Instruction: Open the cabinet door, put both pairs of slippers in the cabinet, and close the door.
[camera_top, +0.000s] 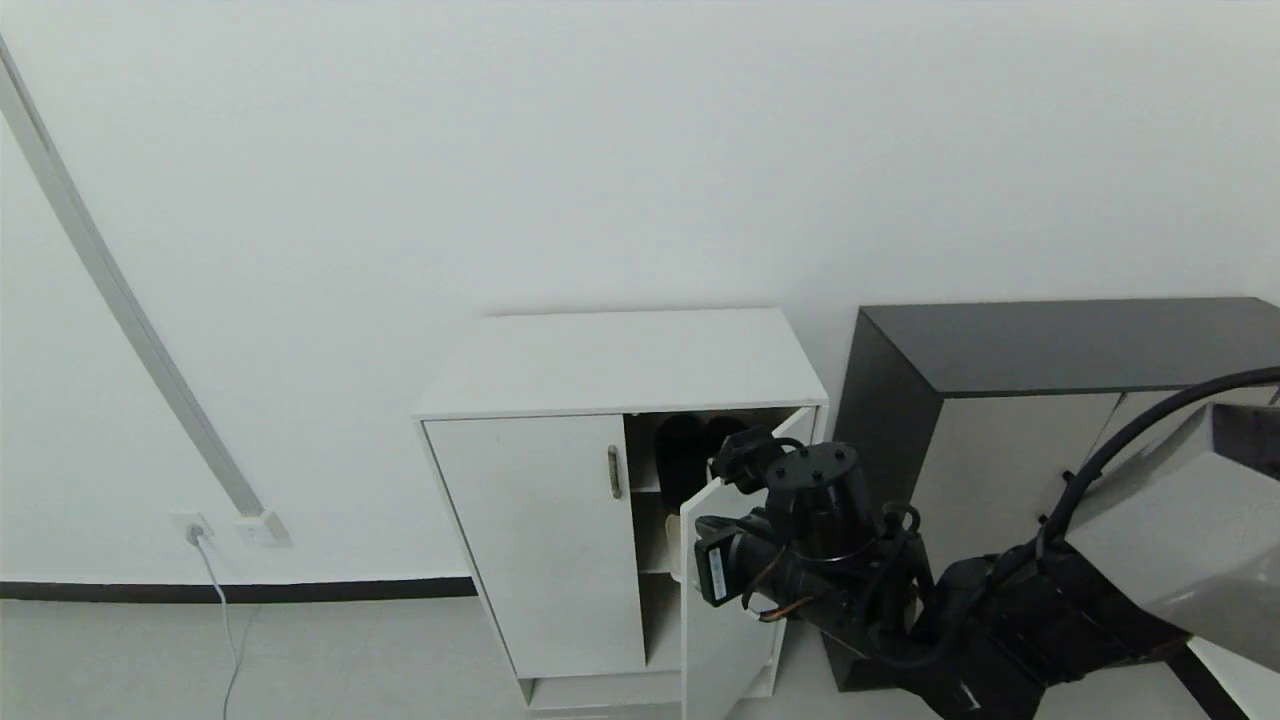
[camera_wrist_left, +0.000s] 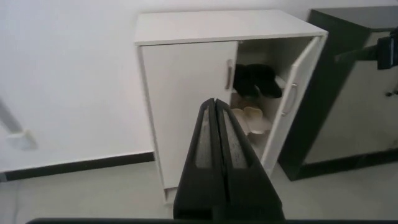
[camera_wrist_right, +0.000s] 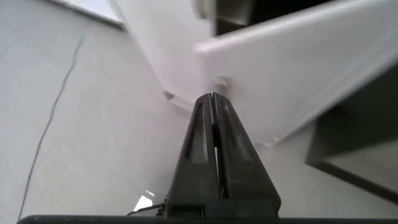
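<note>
Work on this task seems to be near its end. Nearest, the right gripper (camera_wrist_right: 213, 98) has its two fingers pressed together with nothing between them. Its tip is just beside the outer side of the open right door (camera_wrist_right: 292, 68); whether it touches the panel I cannot tell. The left gripper (camera_wrist_left: 216, 102) is also closed and empty, held well apart from the furniture and pointed toward the white cabinet (camera_wrist_left: 217, 25). The left door (camera_wrist_left: 186, 106) of the cabinet is shut, while the right one stands partly open, with its handle (camera_wrist_left: 288, 99) turned outward. Inside, the dark slippers (camera_wrist_left: 256, 79) lie on the upper shelf and the light slippers (camera_wrist_left: 249, 118) on the shelf under it, so both pairs appear to be stored already. Farther, beside the white cabinet, a black cabinet (camera_top: 1050, 340) stands against the wall (camera_top: 640, 150). As I judge it, opening and loading are done, and only pushing the right door shut remains.
</note>
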